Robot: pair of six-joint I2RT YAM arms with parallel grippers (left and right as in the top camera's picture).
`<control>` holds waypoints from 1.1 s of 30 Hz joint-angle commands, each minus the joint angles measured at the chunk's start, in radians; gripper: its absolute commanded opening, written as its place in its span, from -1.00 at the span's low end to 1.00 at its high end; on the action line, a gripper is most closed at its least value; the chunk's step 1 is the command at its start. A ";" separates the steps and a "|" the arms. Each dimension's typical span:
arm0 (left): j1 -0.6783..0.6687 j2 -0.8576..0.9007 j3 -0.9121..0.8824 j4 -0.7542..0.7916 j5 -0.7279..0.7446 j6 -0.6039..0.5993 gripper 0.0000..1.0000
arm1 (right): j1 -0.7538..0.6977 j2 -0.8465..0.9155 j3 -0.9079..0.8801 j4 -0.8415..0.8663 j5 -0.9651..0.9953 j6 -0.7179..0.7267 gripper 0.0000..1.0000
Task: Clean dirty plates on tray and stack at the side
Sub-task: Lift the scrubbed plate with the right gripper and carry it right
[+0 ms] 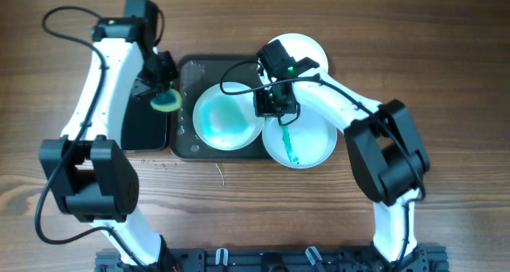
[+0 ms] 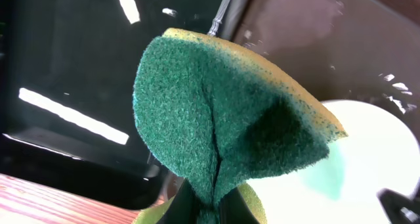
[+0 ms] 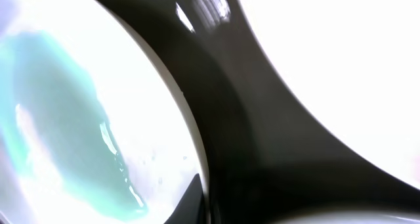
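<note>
A plate (image 1: 225,117) covered with a teal smear lies in the dark tray (image 1: 185,147). My right gripper (image 1: 272,104) is shut on this plate's right rim; the right wrist view shows one finger (image 3: 194,196) on the rim beside the smear (image 3: 65,125). A white plate (image 1: 309,147) with a green streak lies on the tray's right part, partly under the held plate. Another white plate (image 1: 307,47) sits behind it. My left gripper (image 1: 165,96) is shut on a green and yellow sponge (image 2: 223,119), held above the tray's left edge, just left of the smeared plate (image 2: 371,158).
A smaller black tub (image 1: 145,128) stands against the tray's left side and shows in the left wrist view (image 2: 65,66). Small droplets lie in the tray beside the tub. The rig's frame runs along the front edge.
</note>
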 commanded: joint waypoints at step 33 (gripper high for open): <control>0.070 0.003 0.018 0.016 0.020 0.035 -0.92 | 0.490 -0.251 0.000 0.426 1.645 -0.567 -0.91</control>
